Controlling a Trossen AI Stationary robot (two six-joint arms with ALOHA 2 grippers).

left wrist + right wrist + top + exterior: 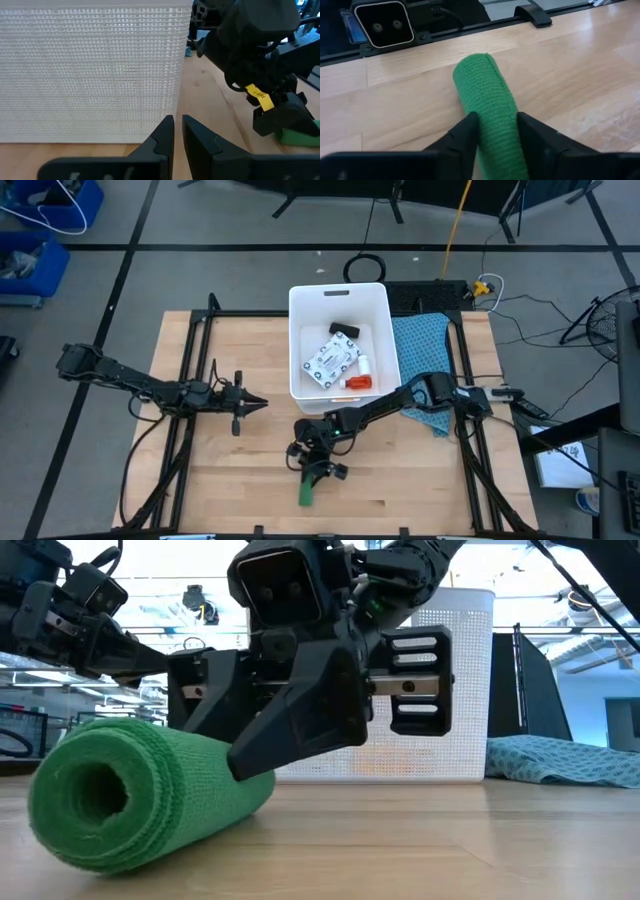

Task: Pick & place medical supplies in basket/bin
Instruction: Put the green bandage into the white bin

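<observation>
Right end effector (pixel 497 131) straddles the green bandage roll (pixel 487 107) lying on the bench (pixel 580 75) near the white bin (pixel 338 340), fingers against both sides, grasping it for lifting. Left end effector (pixel 258 402) idles clenched, empty, left of the bin.

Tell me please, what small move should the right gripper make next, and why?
Probably lift the green roll straight up. The right gripper has a finger on each side of it, the roll lies on the table, and the white bin stands apart with tall walls.
</observation>
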